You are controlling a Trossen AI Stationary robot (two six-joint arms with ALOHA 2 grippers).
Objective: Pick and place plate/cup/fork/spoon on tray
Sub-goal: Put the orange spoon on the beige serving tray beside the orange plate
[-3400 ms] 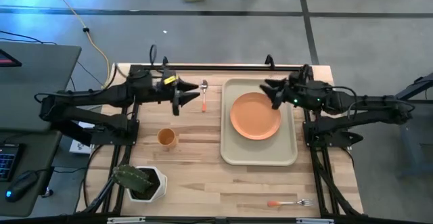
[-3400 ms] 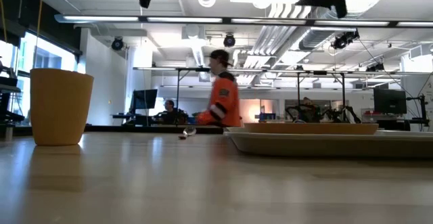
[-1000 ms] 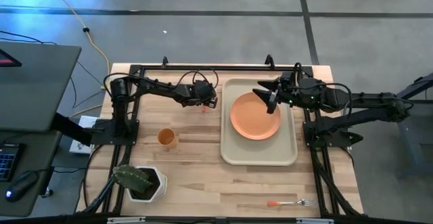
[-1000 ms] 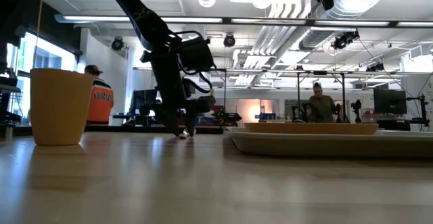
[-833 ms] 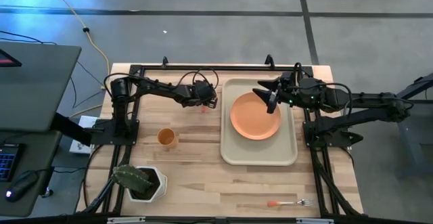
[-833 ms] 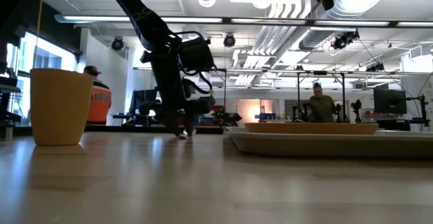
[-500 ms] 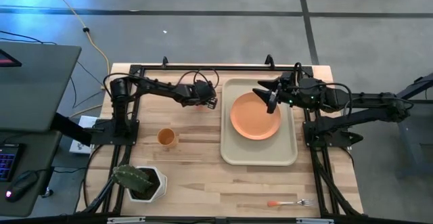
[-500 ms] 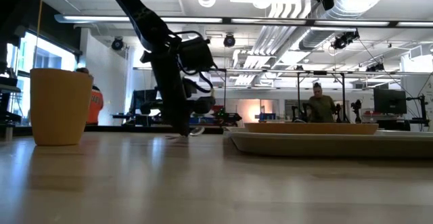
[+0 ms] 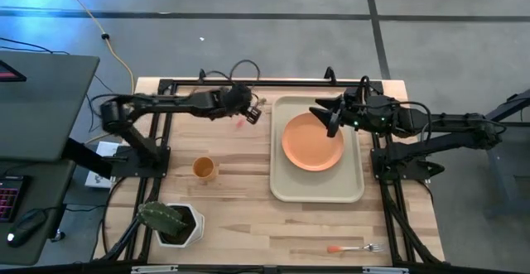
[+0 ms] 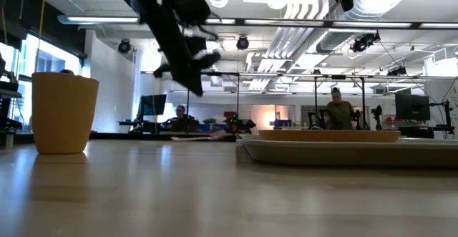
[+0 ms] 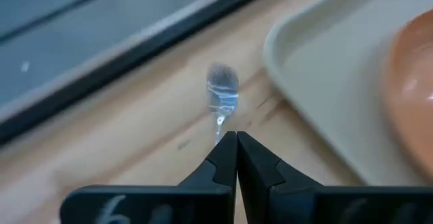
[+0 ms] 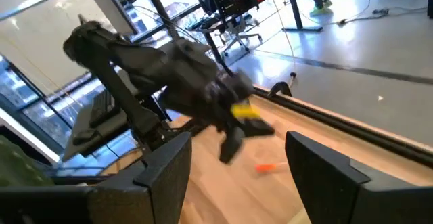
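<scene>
A: Checking left gripper [image 9: 251, 112]. Hanging clear above the table near the far edge, just left of the tray [image 9: 286, 193].

B: Noting fingers [image 11: 220, 166] pressing flat against each other, no gap showing between them in the left wrist view.

A: Gripping anything?

B: Not appearing to be. Seeing the spoon [image 11: 222, 92] lying on the wood, its silver bowl showing just past the closed tips and pointing toward the table's far edge. In the right wrist view, orange-red handle lying on the boards below and beside the gripper, apart from it. Spoon sitting just outside the tray's rim, near its far left corner.

A: Moving on to right gripper [image 9: 330, 118].

B: Hovering over the far part of the tray, above the far rim of the plate [image 9: 312, 146]. Fingers spreading wide in its own wrist view, holding nothing, touching nothing.

A: Logging the rest.

B: Plate resting flat inside the tray, toward its far half. Cup [image 9: 204, 168] standing upright on the bare wood, left of the tray and well apart from both grippers. Fork [image 9: 354, 247] lying near the front edge, in front of the tray, tines pointing right. Potted cactus [image 9: 174, 223] sitting at the front left corner.
</scene>
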